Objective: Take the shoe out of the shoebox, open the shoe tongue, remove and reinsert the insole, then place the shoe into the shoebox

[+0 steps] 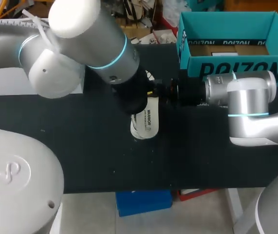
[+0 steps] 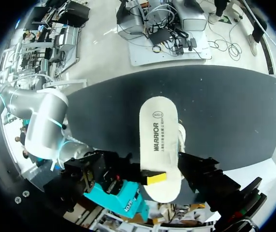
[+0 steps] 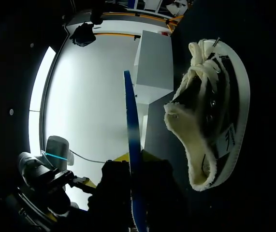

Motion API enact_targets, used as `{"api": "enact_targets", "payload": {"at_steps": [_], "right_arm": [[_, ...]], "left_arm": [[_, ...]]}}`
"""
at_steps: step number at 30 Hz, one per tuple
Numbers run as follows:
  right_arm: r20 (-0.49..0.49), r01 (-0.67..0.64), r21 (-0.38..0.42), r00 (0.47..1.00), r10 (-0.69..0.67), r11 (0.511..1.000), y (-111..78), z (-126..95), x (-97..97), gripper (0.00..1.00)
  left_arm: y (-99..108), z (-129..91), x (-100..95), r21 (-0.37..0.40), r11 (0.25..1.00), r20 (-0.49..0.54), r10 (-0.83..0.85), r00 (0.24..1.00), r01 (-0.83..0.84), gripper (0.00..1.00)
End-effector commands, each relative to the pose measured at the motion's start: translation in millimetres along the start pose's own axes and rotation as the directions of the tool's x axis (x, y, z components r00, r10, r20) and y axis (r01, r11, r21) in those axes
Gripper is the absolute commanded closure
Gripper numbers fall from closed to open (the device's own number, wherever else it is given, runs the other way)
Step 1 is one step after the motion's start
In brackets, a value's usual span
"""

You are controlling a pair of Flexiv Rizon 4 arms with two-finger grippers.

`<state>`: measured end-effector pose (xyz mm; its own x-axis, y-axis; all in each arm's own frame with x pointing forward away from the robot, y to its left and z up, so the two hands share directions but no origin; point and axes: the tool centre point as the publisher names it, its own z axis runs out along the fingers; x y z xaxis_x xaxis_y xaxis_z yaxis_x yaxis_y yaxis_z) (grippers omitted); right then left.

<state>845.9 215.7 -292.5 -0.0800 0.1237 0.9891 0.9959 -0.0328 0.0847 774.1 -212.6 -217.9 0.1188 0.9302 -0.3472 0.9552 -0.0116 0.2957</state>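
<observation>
Over table (image 1: 80,146) middle: one insole (image 2: 158,140) pinched between right fingers (image 3: 113,183) (edge-on); one shoe (image 3: 215,111) beneath; left gripper (image 1: 139,105) unclear.

A robotics lab: the left arm (image 1: 75,44) and right arm (image 1: 248,105), grey machines with glowing cyan joint rings, meet over a black-topped counter (image 1: 80,146), a teal shoebox (image 1: 236,68) at its far edge.

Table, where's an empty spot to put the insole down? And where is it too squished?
The biggest bare stretch of table runs along the near edge, in front of the shoe and right arm. Another lies left of the shoe, near the left arm. Crowded: around the shoe, where my right hand holds the insole, and beside the shoebox.
</observation>
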Motion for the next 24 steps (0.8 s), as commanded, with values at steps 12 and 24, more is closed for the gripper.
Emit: {"api": "enact_targets", "payload": {"at_steps": [12, 24], "right_arm": [[0.002, 0.0, -0.002, 1.0, 0.0, 1.0, -0.6, 0.8, 0.4, 1.0], [0.002, 0.0, -0.002, 1.0, 0.0, 1.0, -0.6, 0.8, 0.4, 1.0]], "left_arm": [[-4.9, -4.0, -2.2, -0.018, 1.0, -0.364, -0.006, 0.931, -0.001, 0.0], [3.2, 1.5, -6.1, 0.004, 1.0, -0.266, -0.017, 0.964, 0.018, 0.0]]}}
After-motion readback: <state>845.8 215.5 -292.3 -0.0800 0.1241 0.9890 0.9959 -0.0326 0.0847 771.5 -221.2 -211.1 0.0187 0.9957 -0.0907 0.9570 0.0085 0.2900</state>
